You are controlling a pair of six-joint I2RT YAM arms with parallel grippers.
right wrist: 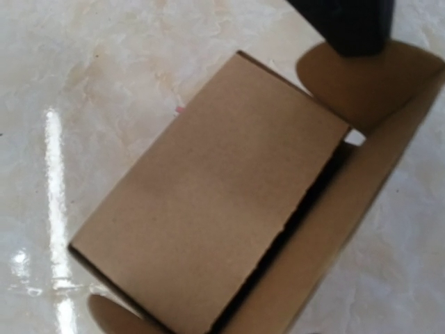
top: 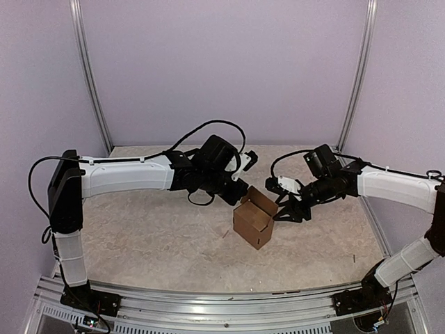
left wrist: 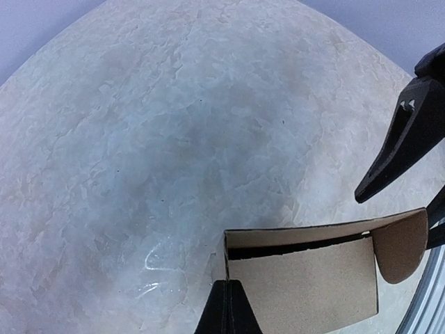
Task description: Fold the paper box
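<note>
The paper box (top: 253, 218) is a small brown cardboard box standing tilted in the middle of the table, its top flaps up. My left gripper (top: 238, 197) reaches it from the left, and in the left wrist view the gripper (left wrist: 229, 289) is shut on the box's (left wrist: 306, 285) near corner wall. My right gripper (top: 286, 211) is open at the box's right side. One of its black fingers (left wrist: 407, 132) hangs just above a rounded tab (left wrist: 401, 245). The right wrist view shows the box's broad panel (right wrist: 208, 195), a raised flap (right wrist: 348, 216) and a dark gap between them; the right fingers are out of that view.
The pale marbled table top (top: 139, 236) stretches around the box. Purple walls with metal corner posts (top: 94, 83) close the back and sides. A metal rail (top: 208, 306) runs along the near edge by the arm bases.
</note>
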